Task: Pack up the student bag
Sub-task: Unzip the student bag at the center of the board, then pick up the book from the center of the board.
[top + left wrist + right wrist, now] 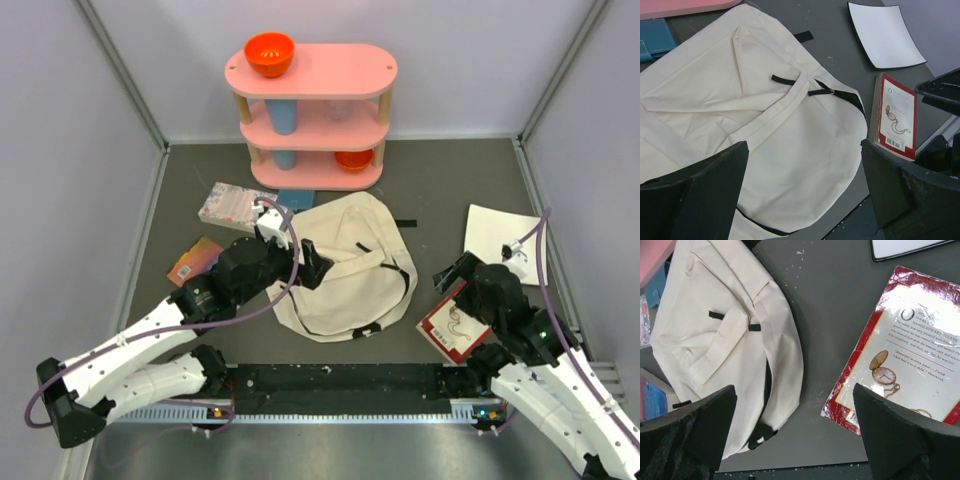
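The overhead view is taking in what the wrist cameras are catching only an edge of: a pink three-tier shelf (310, 72) standing at the far side of the dark grey surface (440, 180). It is carrying an orange bowl (269, 54) on its top tier, a blue cup (283, 118) on the middle tier and a second orange bowl (353, 160) on the bottom tier. A pale patterned book (232, 205) and an orange-covered book (195, 260) are lying left of the bag. The large cream canvas backpack (350, 270) is lying flat in the middle of the surface, between the two arms. The wrist cameras are adding detail: black strap tabs crossing its cream webbing, and a glossy red-bordered paperback with a pocket watch pictured on it (905, 355) lying just right of the backpack, apart from it. A flat white sheet with a dark edge (885, 35) is lying beyond the paperback. The left fingers (695, 195) are standing wide apart over the near part of the backpack, gripping nothing. The right fingers (695, 430) are also spread wide, over the strip of surface between backpack and paperback, and are holding nothing. The backpack's inside is not showing, so its contents cannot be told.
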Robot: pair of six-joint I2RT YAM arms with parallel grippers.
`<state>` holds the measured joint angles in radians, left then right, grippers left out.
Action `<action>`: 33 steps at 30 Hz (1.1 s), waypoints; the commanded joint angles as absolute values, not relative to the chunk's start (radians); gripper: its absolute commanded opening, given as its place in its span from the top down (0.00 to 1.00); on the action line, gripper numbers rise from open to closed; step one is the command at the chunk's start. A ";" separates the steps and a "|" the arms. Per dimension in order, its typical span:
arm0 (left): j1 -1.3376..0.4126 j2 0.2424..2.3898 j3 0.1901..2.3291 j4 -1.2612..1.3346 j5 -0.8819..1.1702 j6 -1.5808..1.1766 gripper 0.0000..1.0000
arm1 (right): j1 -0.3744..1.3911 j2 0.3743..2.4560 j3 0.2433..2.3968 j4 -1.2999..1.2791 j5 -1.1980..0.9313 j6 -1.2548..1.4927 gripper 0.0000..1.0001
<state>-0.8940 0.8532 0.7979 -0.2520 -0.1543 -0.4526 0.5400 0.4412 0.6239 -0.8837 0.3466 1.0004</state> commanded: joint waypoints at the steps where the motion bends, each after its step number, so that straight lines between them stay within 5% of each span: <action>1: -0.885 0.857 0.818 -0.242 -0.158 -0.460 0.01 | 0.531 0.440 0.655 -0.948 0.368 1.040 0.01; 8: -0.884 1.044 0.978 -0.109 0.032 -0.400 0.01 | 0.529 0.471 0.655 -1.028 0.489 1.124 0.01; 12: -0.885 1.325 1.149 -0.078 0.280 -0.368 0.01 | 0.448 0.532 0.676 -1.095 0.554 1.161 0.01; 23: -0.884 1.834 1.574 -0.104 0.537 -0.337 0.01 | -0.165 0.727 0.600 -0.940 0.186 0.957 0.01; 33: -0.884 2.002 1.661 -0.051 0.664 -0.379 0.01 | -0.215 0.755 0.430 -0.796 0.149 0.944 0.01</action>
